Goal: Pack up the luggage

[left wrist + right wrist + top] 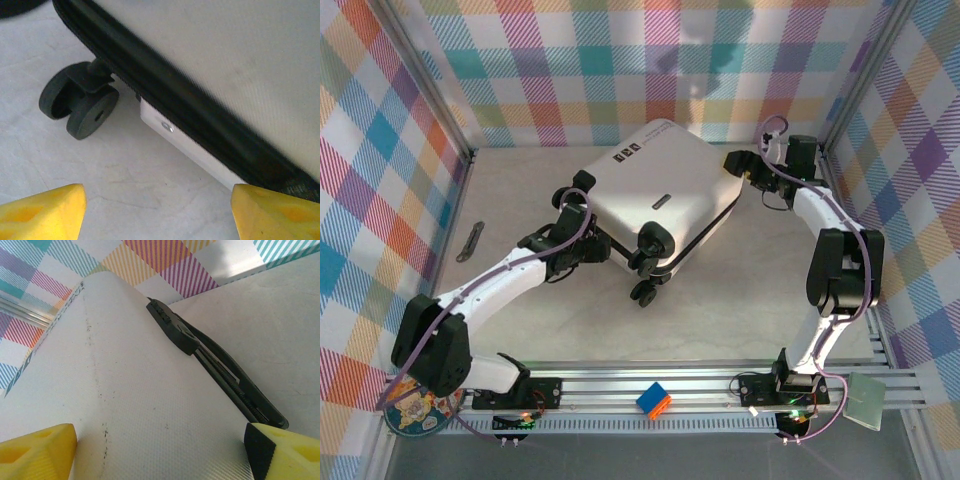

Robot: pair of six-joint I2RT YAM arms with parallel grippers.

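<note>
Luggage (665, 185), a large white hard-shell suitcase with black wheels, lies shut and flat on the pale grey counter (720, 320), set diagonally toward the far edge. The left gripper (157, 214) is spread wide at the wheel end, its 2 yellow fingertips low over the counter, near 1 black twin wheel (80, 107) and the black zipper seam (200, 120). The right gripper (160, 455) is also spread, over the shell at the far-right corner, just beside the black handle (200, 355).

The step appears to be handling the closed case from both ends. To do it well, the left gripper should press or pinch on the rigid edge by the seam, not the swivelling wheel, which would roll away. The right gripper should take the handle squarely, since the smooth shell offers little purchase. Both arms should move together so the case does not pivot.
</note>
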